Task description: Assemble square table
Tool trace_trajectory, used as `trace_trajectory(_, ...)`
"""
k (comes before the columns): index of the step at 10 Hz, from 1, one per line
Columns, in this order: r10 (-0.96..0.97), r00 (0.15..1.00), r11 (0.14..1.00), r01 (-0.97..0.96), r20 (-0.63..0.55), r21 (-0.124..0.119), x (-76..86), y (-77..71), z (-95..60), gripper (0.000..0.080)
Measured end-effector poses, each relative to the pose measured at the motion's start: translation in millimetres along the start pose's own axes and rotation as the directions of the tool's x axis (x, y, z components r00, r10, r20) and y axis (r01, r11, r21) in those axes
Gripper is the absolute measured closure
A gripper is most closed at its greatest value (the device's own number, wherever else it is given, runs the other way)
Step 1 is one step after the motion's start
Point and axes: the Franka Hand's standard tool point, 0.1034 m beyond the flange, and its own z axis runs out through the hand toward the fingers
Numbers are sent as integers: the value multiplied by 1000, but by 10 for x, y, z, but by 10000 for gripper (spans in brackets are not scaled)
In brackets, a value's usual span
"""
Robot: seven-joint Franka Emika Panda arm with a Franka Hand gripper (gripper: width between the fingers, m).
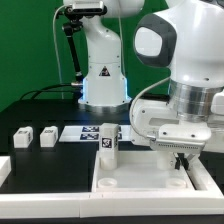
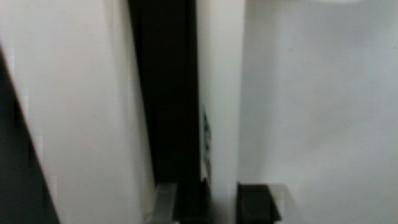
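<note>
The white Franka arm (image 1: 185,60) is taking up most of the exterior view's right, bending down over the work area. Behind it, at the back of the black table (image 1: 40,160), a second robot base (image 1: 103,65) is standing. A black warning triangle (image 1: 103,73) is showing on its front, with a line of print under it that is too small to read.

The square table slab (image 1: 135,178) is lying flat at the near edge of the table, under the arm. It is white with a raised rim, and it is ending short of the exterior view's right edge. A white border rail (image 1: 4,170) is lying at the exterior view's far left.

The marker board (image 1: 80,132) is lying flat beyond the slab, showing black-and-white tags but no lettering. An upright leg (image 1: 108,142) is standing at the slab's far corner on the exterior view's left, just beside the marker board. It is turning a black-and-white tag toward the camera. Whether it is sitting in a socket I cannot tell. Two loose legs are lying well apart from the slab – one leg (image 1: 47,137) just beside the marker board and the other leg (image 1: 22,135) further to the exterior view's left. Each is showing a small dark tag.

The gripper (image 1: 183,157) is hanging low over the slab's right side, its fingers closed on the rim. In the wrist view the fingertips (image 2: 263,200) are showing as a blurred pair against white plastic and a dark gap, with the rim pinched between them.
</note>
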Motion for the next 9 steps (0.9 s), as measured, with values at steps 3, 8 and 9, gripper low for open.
trace_trajectory(3,15,1000,1000,-15,-7,10,0,-80,28,565)
trace_trajectory(8,40,999,999,-39,-19,33,-6,-253,80,181)
trace_trajectory(9,41,999,999,-40,-19,33,-6,-257,82,156)
